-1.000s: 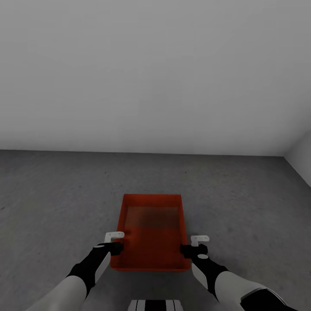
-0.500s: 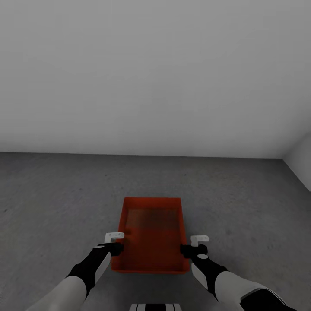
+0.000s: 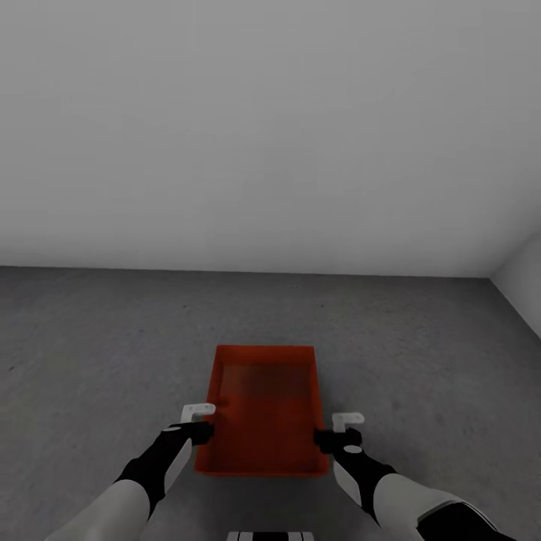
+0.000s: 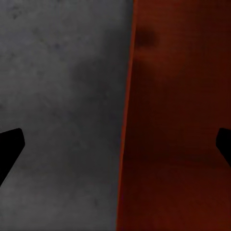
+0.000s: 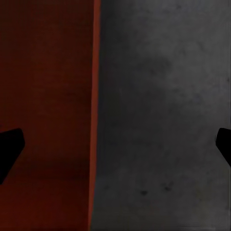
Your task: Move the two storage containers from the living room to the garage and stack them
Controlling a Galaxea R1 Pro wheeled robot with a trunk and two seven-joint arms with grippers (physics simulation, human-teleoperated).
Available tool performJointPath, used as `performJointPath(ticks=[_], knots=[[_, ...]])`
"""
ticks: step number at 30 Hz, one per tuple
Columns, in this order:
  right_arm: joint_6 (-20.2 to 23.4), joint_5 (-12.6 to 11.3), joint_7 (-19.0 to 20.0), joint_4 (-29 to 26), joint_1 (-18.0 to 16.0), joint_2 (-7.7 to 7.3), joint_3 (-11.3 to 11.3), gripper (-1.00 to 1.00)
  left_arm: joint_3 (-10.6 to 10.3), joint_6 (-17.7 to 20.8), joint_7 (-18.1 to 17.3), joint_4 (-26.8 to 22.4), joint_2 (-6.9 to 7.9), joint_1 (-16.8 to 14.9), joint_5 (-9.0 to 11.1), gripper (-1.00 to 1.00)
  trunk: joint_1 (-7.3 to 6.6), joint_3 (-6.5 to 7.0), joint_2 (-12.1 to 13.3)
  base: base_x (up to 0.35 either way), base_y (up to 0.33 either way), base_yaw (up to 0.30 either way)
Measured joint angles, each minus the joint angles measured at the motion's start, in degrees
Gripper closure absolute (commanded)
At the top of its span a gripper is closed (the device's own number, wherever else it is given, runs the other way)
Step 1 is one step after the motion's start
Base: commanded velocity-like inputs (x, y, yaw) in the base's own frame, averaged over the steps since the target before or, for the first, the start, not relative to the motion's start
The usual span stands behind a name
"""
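Dark grey speckled concrete floor [image 3: 90, 361] carries one orange-red open-topped plastic container [image 3: 263, 409] near the robot, both claws, left [image 3: 198, 422] and right [image 3: 340, 428], spread wide astride its side walls, so releasing and withdrawing seems next.

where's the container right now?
In the head view the storage container sits low and centred over the concrete floor, between the left gripper and the right gripper, short of the white wall.

The storage container [image 3: 263, 409] sits lower in the head view than a second ago, and the right gripper [image 3: 336, 436] has dropped slightly with it.
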Motion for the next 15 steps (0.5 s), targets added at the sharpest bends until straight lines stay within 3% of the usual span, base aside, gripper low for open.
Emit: performJointPath(ticks=[15], knots=[[-0.31, 0.26, -0.08, 1.35, 0.0, 0.03, 0.01, -1.0, 0.03, -0.01, -0.02, 0.06, 0.02, 0.02, 0.0, -1.0, -3.07, 2.51, 5.6, 0.0, 0.0, 0.0]])
